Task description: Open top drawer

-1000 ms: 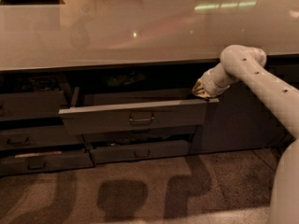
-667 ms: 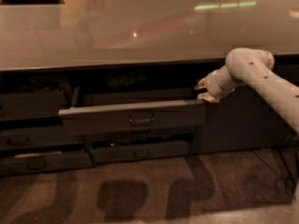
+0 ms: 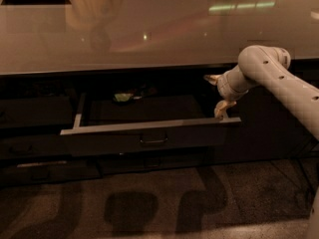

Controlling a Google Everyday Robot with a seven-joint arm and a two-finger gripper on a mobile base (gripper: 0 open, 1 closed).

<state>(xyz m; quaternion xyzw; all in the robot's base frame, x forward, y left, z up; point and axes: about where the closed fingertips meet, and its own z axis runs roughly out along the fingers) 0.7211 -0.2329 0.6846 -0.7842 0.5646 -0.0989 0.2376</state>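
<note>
The top drawer [image 3: 114, 139] stands pulled out from under the counter, its dark grey front carrying a small loop handle [image 3: 153, 141] at the middle. Its pale rim and dark inside show from above. My gripper [image 3: 217, 93] hangs at the drawer's right end, just above the top edge of the front. Its fingers are spread apart, one fingertip [image 3: 221, 109] almost on the drawer's right corner and the other up near the counter's underside. It holds nothing.
A glossy pale countertop [image 3: 149, 34] overhangs the drawers. A small greenish object [image 3: 123, 97] lies at the back of the open drawer. Narrower drawer fronts [image 3: 35, 146] are stacked to the left and below. Speckled floor [image 3: 149, 203] lies in front.
The drawer front has come further out toward the camera. My gripper has opened wider, with one fingertip still close to the drawer's right corner.
</note>
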